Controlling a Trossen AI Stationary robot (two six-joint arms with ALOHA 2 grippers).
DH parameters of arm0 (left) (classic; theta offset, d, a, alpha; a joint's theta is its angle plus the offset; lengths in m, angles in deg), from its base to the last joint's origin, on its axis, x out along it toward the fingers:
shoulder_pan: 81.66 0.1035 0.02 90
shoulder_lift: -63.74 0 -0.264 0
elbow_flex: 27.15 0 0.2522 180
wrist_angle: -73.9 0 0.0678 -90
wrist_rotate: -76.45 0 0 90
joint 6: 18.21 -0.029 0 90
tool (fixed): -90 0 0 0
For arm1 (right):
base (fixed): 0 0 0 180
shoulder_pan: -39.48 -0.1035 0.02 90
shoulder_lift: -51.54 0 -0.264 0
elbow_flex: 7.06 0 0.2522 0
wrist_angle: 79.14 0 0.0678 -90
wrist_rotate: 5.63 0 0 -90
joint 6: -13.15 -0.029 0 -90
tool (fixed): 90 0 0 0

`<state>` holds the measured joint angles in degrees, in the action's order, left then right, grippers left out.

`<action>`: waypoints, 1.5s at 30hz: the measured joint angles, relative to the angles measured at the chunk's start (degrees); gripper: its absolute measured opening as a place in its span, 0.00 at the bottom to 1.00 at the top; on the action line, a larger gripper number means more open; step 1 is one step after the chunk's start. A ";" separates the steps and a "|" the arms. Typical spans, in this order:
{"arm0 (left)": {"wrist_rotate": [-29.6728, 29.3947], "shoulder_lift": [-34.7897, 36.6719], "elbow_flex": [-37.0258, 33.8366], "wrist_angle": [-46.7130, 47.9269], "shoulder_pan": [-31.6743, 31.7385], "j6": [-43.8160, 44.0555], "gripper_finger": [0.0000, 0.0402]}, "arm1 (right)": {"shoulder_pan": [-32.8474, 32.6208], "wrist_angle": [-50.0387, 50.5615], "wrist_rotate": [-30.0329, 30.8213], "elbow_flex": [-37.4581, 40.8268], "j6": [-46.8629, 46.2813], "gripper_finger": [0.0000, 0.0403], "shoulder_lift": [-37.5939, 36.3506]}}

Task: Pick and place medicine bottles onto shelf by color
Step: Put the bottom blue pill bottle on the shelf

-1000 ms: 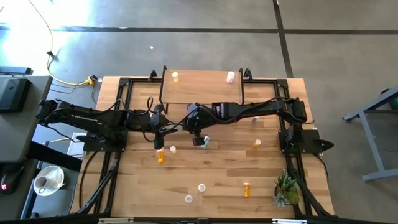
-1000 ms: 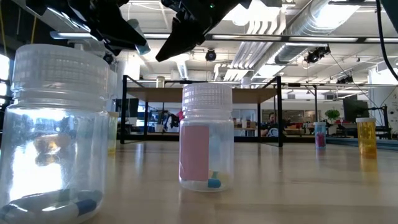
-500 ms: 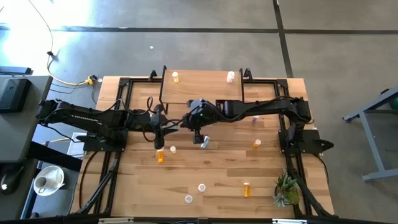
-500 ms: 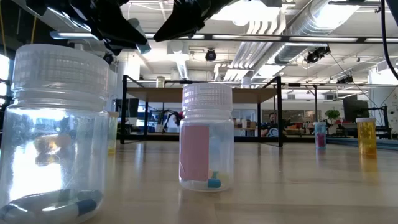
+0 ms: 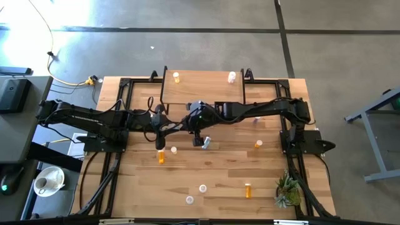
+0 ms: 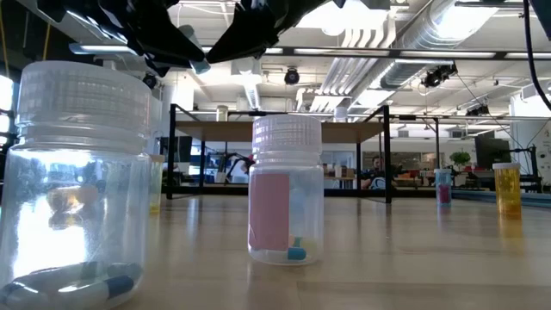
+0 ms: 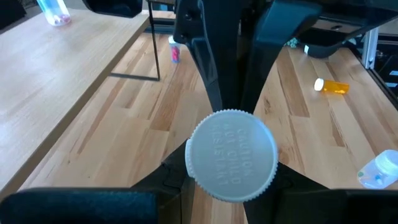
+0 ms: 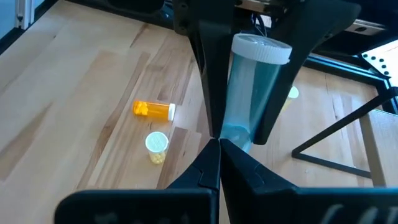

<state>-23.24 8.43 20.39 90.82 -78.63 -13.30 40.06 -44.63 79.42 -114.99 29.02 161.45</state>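
Slatted wood tabletop (image 5: 212, 169) in an open loft with exposed ducts; both arms meet mid-table, just in front of the shelf (image 5: 203, 87).

Left hand (image 5: 161, 142) is clenched on a white-capped bottle (image 7: 231, 163), cap facing its wrist camera. Right hand (image 5: 204, 141) is shut and empty, close to the bottom end of that clear blue-tinted bottle (image 8: 249, 93). The bottle is lifted off the wood, roughly table centre.

Step in hand looks like passing the bottle to the right hand, for the shelf. To do it well: match colour before setting down. Shelf already has a yellowish bottle (image 5: 176, 77) at its 11 o'clock corner and a pink one (image 5: 232, 77) at 1 o'clock, so start a new group clear of those. Keep bottles upright and lower them fully before letting go.

Around: small pale bottle (image 5: 173, 150) and an orange bottle (image 5: 162, 157) just below the left hand, another orange one (image 5: 258, 144) at 3 o'clock, two clear ones (image 5: 202, 188) and an orange one (image 5: 248, 190) at 6 o'clock, and a plant (image 5: 287, 190) at 5 o'clock.

In the way: the two arms are close together, so go one at a time; black frame posts flank the shelf.
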 joint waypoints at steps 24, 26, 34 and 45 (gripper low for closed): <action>1.84 0.04 0.02 -1.43 -0.07 0.00 0.22 | -0.76 1.33 3.73 0.07 -0.15 0.00 -1.53; 1.86 0.04 0.02 -1.43 -0.04 0.00 0.22 | -0.59 1.29 3.83 0.07 -0.14 0.00 -1.53; 1.97 0.04 0.02 -2.40 -0.07 -0.11 0.22 | -0.59 1.01 2.99 0.07 -0.25 0.00 -1.54; 1.59 0.04 0.10 -5.94 -0.07 -0.02 0.27 | -0.74 0.29 2.82 0.07 -0.36 0.00 -1.46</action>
<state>-21.65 8.47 20.49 84.88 -78.70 -13.32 39.32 -44.34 82.24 -114.92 28.66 159.98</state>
